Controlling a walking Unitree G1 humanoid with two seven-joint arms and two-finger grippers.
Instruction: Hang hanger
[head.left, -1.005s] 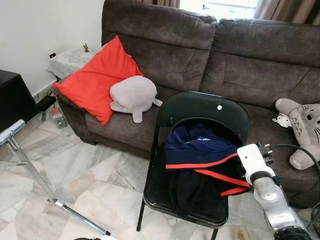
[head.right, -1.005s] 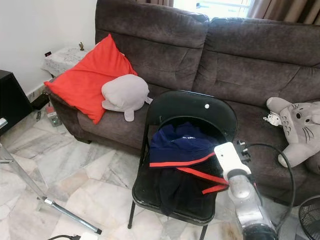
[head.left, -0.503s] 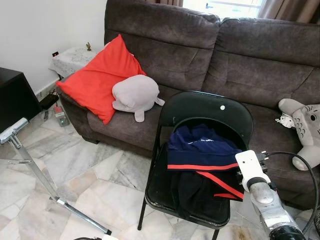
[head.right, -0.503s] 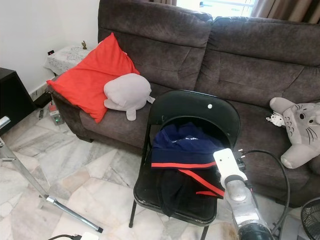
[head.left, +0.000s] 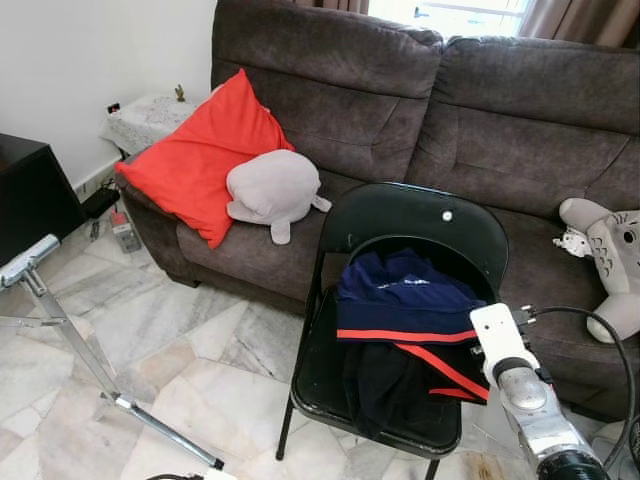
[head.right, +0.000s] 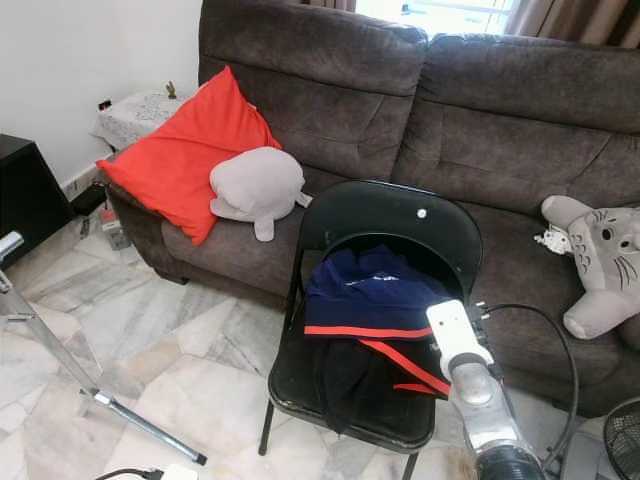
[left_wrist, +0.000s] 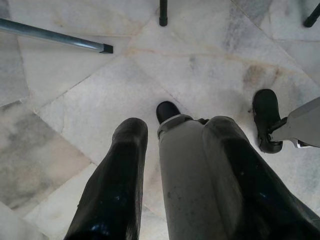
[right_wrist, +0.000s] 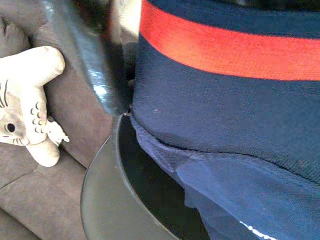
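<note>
Left tool (left_wrist: 175, 125) idle, hanging over the marble floor (left_wrist: 75, 75), spread open, empty. Right tool (head.left: 490, 335) at lower right of the frame, just beside the right edge of the navy garment (head.left: 405, 300) heaped on the black chair (head.left: 400, 215); opening impossible to tell. Hanger hidden, perhaps inside that garment, so up and left of the right tool and nearer that arm. Farther back, brown sofa (head.left: 520, 130) with red cushion (head.left: 195, 160).

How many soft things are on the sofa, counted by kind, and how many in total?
Red cushion: 1
Grey round plush toy: 1
Grey plush toy with whiskers: 1
Total: 3
</note>
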